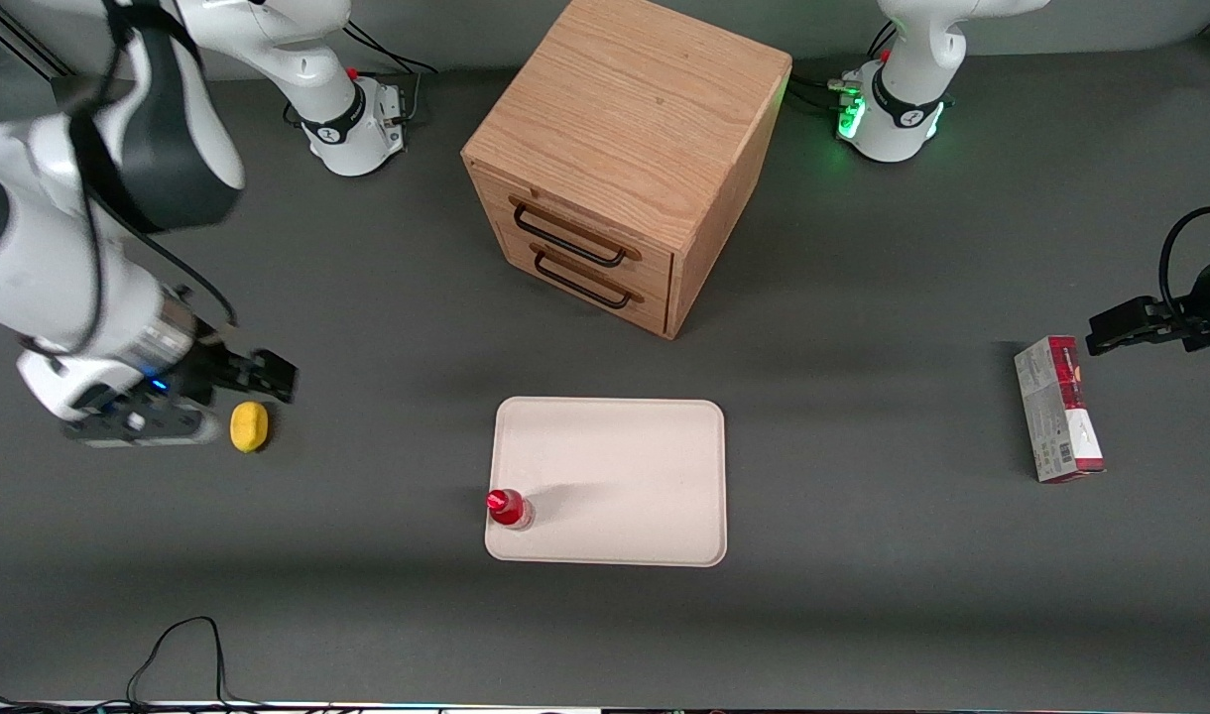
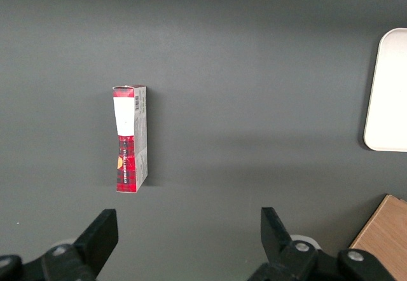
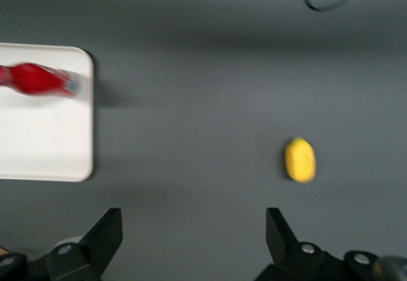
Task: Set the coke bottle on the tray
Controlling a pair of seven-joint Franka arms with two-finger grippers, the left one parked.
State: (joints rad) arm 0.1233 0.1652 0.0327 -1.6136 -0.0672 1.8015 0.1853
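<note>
The coke bottle [image 1: 509,508], small and red with a red cap, stands upright on the cream-white tray [image 1: 625,466], at the tray's corner nearest the front camera on the working arm's side. It also shows in the right wrist view [image 3: 35,81] on the tray [image 3: 44,141]. My right gripper [image 1: 268,375] is open and empty, raised above the bare table toward the working arm's end, well apart from the tray and close to a yellow lemon [image 1: 249,426]. In the right wrist view the gripper [image 3: 191,236] has only grey table between its fingers.
A wooden two-drawer cabinet [image 1: 625,159] stands farther from the front camera than the tray. A red-and-grey carton [image 1: 1058,409] lies toward the parked arm's end, also in the left wrist view [image 2: 130,138]. The lemon shows in the right wrist view [image 3: 299,159]. A cable [image 1: 183,645] loops at the near edge.
</note>
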